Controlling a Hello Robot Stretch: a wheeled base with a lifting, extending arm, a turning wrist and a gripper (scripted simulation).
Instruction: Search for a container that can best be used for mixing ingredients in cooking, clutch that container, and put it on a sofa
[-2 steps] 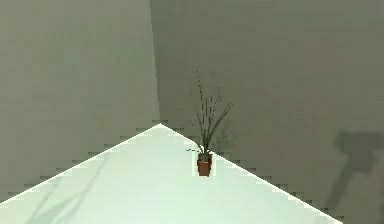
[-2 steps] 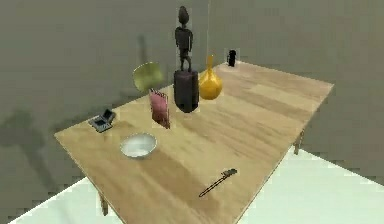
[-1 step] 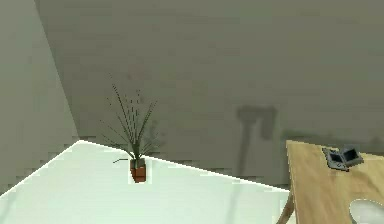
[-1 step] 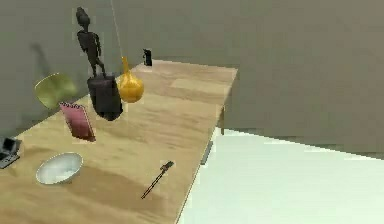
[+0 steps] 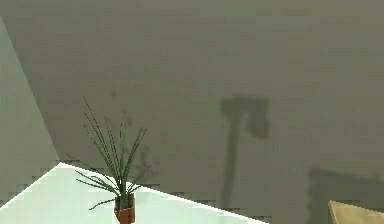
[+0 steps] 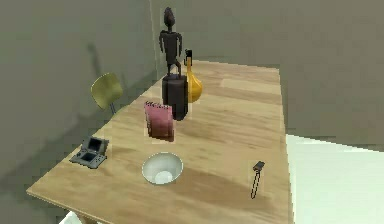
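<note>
Search looks done: the bowl (image 6: 161, 169) sits on the table (image 6: 230, 120), six o'clock of the statue (image 6: 173, 60). Next, reach for it (end effector's state cannot be told).

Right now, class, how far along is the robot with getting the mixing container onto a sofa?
Done, it seems: the search, since a white bowl lies on the wooden table in the arm side view, near a pink book. In hand: probably lining up to reach it. Left: the bowl rests on the tabletop, so lifting it and carrying it to a sofa remain.
</note>
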